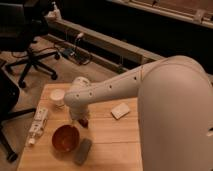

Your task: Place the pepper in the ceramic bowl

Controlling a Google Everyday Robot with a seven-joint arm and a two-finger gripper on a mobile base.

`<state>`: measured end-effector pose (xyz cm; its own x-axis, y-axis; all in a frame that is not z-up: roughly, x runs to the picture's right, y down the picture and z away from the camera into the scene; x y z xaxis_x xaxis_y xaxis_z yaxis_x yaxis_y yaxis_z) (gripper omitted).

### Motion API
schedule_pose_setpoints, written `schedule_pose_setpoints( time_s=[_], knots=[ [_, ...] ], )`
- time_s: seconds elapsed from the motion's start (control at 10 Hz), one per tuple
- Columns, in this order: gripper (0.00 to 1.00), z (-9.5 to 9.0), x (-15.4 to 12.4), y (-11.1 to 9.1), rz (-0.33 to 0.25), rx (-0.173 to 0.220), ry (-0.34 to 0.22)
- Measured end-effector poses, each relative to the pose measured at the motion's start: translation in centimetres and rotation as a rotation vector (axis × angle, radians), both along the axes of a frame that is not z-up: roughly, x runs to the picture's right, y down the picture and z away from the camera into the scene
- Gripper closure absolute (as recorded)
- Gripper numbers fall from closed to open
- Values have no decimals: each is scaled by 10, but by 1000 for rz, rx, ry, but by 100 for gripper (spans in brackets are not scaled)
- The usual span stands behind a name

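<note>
We see the small glossy dark-red pepper [84, 122] beside the round orange-brown ceramic bowl [65, 140], not inside; the gripper [79, 118] hangs over it, grasp we cannot tell.

1. One ceramic bowl [66, 138] on the counter [112, 147].
2. One pepper [83, 122].
3. One white cup [57, 97].
4. One grey block [82, 151].
5. One flat white piece [120, 110].
6. One white tube [38, 125].
7. One gripper [78, 117], above the counter right by the pepper.
8. Two office chairs [29, 47].
</note>
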<state>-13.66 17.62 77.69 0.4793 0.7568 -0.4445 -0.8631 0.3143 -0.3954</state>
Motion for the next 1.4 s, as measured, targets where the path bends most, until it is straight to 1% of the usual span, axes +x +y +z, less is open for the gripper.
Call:
schedule_pose_setpoints(
  time_s=[0.1, 0.2, 0.3, 0.4, 0.5, 0.6, 0.7, 0.8, 0.9, 1.1, 1.4],
  knots=[
    [35, 8, 3, 13, -37, 7, -42],
    [35, 19, 10, 23, -76, 18, -63],
    [35, 26, 17, 24, -91, 30, -59],
    [35, 34, 25, 17, -106, 57, -47],
    [35, 37, 25, 3, -100, 83, -41],
    [35, 35, 19, -9, -82, 99, -52],
    [35, 30, 12, -20, -62, 111, -67],
    [35, 24, 4, -29, -40, 113, -90],
    [35, 21, 0, -30, -30, 104, -104],
    [35, 23, 3, -27, -5, 83, -107],
    [35, 48, 27, -24, 57, 72, -63]
  ],
)
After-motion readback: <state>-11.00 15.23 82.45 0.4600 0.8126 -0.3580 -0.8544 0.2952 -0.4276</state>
